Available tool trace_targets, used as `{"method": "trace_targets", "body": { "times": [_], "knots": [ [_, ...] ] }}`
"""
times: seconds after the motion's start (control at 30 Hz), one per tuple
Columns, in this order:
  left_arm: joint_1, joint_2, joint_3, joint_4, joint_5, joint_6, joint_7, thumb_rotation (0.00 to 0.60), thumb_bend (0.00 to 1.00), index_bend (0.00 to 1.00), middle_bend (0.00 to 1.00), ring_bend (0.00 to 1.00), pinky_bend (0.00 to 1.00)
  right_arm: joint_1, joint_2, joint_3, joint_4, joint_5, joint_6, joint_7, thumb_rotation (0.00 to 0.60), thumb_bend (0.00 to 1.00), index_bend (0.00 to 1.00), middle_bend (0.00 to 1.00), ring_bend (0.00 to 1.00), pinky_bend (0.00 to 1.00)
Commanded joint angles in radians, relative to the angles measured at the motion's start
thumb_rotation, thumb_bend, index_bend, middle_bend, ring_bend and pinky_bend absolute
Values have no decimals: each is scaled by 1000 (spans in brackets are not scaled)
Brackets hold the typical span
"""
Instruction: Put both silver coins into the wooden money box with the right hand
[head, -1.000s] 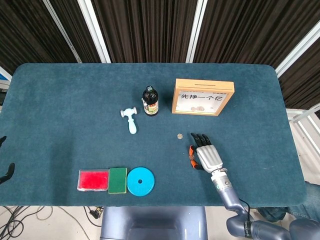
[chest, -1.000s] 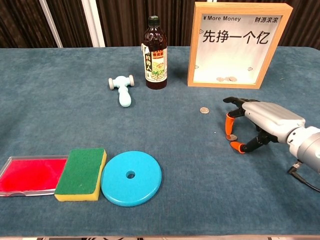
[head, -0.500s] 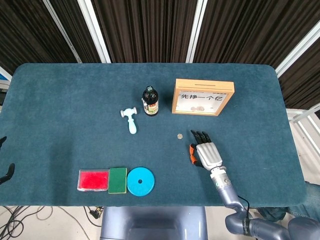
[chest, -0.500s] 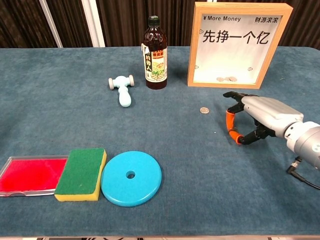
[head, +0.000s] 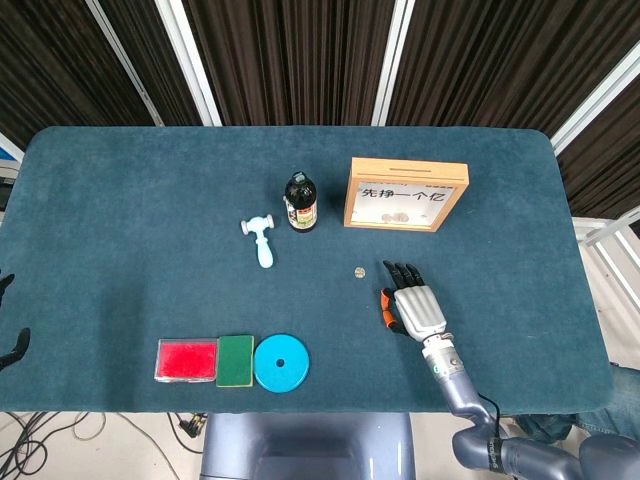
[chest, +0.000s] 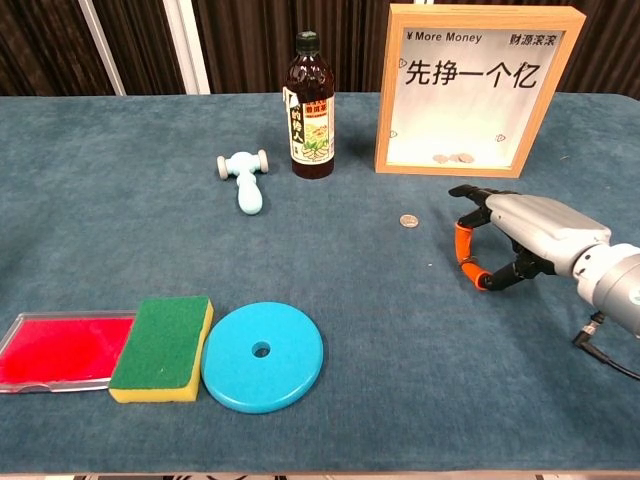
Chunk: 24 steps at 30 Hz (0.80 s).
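since a second ago the right hand (chest: 520, 240) has stayed in place, and its orange fingertips (chest: 478, 277) have come together. the coin that lay under the hand back then cannot be seen now, so i cannot tell if the hand pinches it or has closed on nothing.

the big blue table (head: 120, 190) holds everything. the wooden money box stands upright at the far side, right of the middle, and a few coins lie at the bottom behind its clear front. the right hand hangs just in front of the box, a bit to the right, palm down. the left hand (head: 10, 345) shows only as dark fingertips at the left edge of the head view, and i cannot tell how they lie.

a brown bottle (chest: 310, 105) stands just left of the box. a red tray (chest: 55, 350), a green and yellow sponge (chest: 165, 347) and a blue disc (chest: 262, 355) sit in a row at the near edge. a small light blue toy hammer (chest: 244, 180) lies left of the bottle.

one silver coin (chest: 408, 221) lies flat on the table, near the right hand, on its left side, not touching it.
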Motion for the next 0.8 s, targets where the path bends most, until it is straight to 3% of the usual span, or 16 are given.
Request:
{"method": "trace_targets", "body": {
  "times": [0.03,0.13,0.47,0.8],
  "knots": [
    [0,0,-1,1,2,2,-1,600,397,88,0,0,0,-1,1,5,-4,-1,9,11,600,533,659,22,0,0],
    [1,-1,-1,2,-1,1,-2,600,397,88,0,0,0,5,36,35,-34,-32,66,11,600,533,680,22,0,0],
    [2,-1,-1,-3,-3,3,1,600,397,88,0,0,0,-11,239,131,-291,-51,197,-80,600,533,693,22,0,0],
    [3,-4,-3,-5,-14,1,9,600,397,88,0,0,0,65,377,263,-388,45,129,-135,600,533,692,22,0,0]
  ]
}}
